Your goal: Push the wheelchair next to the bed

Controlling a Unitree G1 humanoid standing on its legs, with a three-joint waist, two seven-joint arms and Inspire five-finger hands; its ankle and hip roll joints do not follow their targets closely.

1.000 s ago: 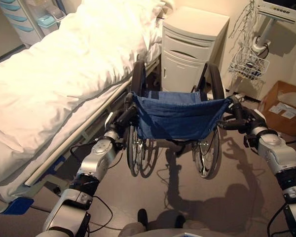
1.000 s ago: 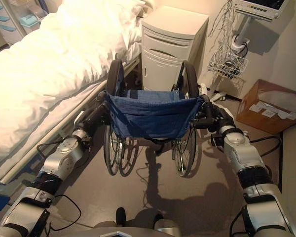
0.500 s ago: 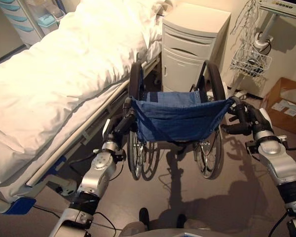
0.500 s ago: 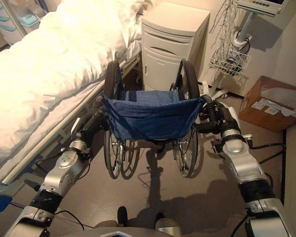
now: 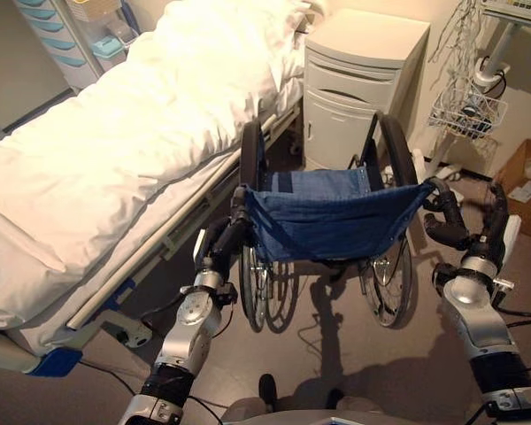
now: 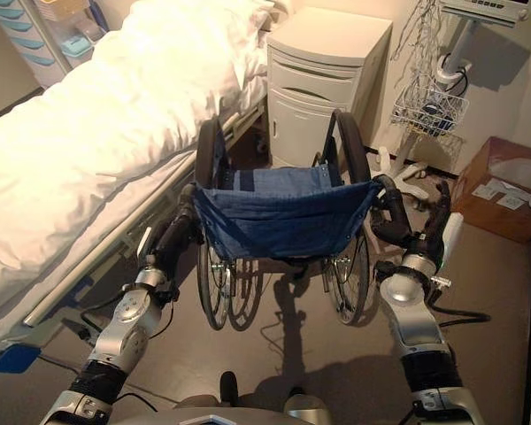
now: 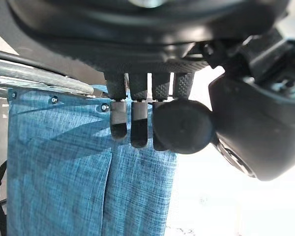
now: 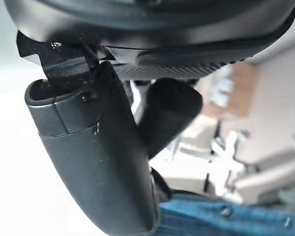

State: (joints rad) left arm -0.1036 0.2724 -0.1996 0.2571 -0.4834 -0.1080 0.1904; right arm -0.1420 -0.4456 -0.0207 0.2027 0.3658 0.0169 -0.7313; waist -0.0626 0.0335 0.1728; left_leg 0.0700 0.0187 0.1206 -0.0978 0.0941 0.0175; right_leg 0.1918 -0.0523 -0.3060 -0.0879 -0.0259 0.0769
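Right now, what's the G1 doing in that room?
It stands behind a wheelchair with a blue cloth backrest, one hand at each push handle. The left hand has its fingers curled round the left handle. The right hand is at the right handle, its grip unclear. The wheelchair sits alongside the bed, facing a white bedside cabinet. A cardboard box sits on the floor to the right.

Both eye views look down from the head at the same wheelchair [image 5: 332, 221] beside the bed [image 5: 115, 168]. Each wrist view looks very close along its own robot hand at the blue cloth.
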